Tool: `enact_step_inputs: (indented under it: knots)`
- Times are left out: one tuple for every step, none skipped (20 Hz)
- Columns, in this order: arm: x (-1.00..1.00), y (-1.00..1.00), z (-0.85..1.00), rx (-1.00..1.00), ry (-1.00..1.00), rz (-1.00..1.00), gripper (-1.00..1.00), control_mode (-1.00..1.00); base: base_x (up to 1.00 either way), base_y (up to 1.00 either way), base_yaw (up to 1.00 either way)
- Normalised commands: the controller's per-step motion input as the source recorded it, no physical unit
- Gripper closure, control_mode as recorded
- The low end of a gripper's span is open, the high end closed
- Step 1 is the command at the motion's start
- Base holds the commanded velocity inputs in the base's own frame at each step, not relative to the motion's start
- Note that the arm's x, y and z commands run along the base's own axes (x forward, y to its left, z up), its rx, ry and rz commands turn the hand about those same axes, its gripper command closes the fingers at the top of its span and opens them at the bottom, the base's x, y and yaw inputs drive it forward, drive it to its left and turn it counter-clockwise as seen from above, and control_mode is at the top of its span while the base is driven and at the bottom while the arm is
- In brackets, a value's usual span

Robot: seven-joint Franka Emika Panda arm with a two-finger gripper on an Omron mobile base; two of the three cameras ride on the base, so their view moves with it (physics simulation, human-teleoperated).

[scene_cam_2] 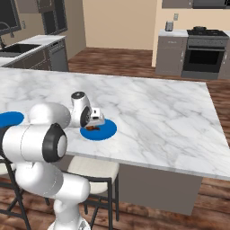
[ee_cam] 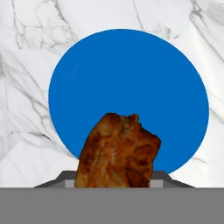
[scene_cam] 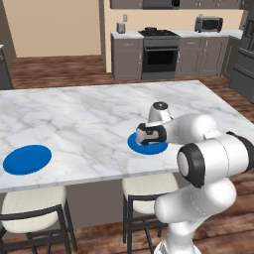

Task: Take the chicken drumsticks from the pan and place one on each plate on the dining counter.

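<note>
My gripper (scene_cam: 149,136) hangs low over the near blue plate (scene_cam: 149,150) on the dining counter (scene_cam: 89,124), shut on a chicken drumstick (ee_cam: 118,153). In the hand view the orange-brown drumstick sits between the fingertips, just above the plate (ee_cam: 131,87). From the right base view the drumstick (scene_cam_2: 92,128) shows under the gripper (scene_cam_2: 94,123), close to the plate (scene_cam_2: 104,131). The second blue plate (scene_cam: 27,158) lies bare at the counter's left end (scene_cam_2: 9,119). The pan is on the stove.
Two cushioned stools (scene_cam: 32,208) (scene_cam: 149,186) stand under the counter's near edge. Across the wooden floor are a stove (scene_cam: 159,49), a microwave (scene_cam: 208,23) and grey cabinets. A sink (scene_cam_2: 18,47) sits on the far left worktop.
</note>
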Motion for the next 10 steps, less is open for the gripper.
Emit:
enact_step_inputs:
  knots:
    - [0.22,0.00,-0.21,0.00,0.00,0.00,1.00,-1.00,0.00,0.00,0.00]
    - [0.24,0.00,-0.21,0.00,0.00,0.00,1.00,-1.00,0.00,0.00,0.00]
    - [0.25,0.00,-0.18,0.00,0.00,0.00,1.00,-1.00,0.00,0.00,0.00]
    - [0.27,0.00,-0.19,0.00,0.00,0.00,1.00,-1.00,0.00,0.00,0.00]
    - [0.26,0.00,-0.20,0.00,0.00,0.00,1.00,-1.00,0.00,0.00,0.00]
    - [0.24,0.00,-0.21,0.00,0.00,0.00,1.00,-1.00,0.00,0.00,0.00]
    - [0.23,0.00,-0.25,0.00,0.00,0.00,1.00,-1.00,0.00,0.00,0.00]
    - [0.24,0.00,-0.28,0.00,0.00,-0.01,1.00,-1.00,0.00,0.00,0.00]
    - [0.27,0.00,-0.25,0.00,0.00,-0.01,1.00,-1.00,0.00,0.00,0.00]
    - [0.29,0.00,-0.15,0.00,0.00,-0.01,1.00,-1.00,0.00,0.00,0.00]
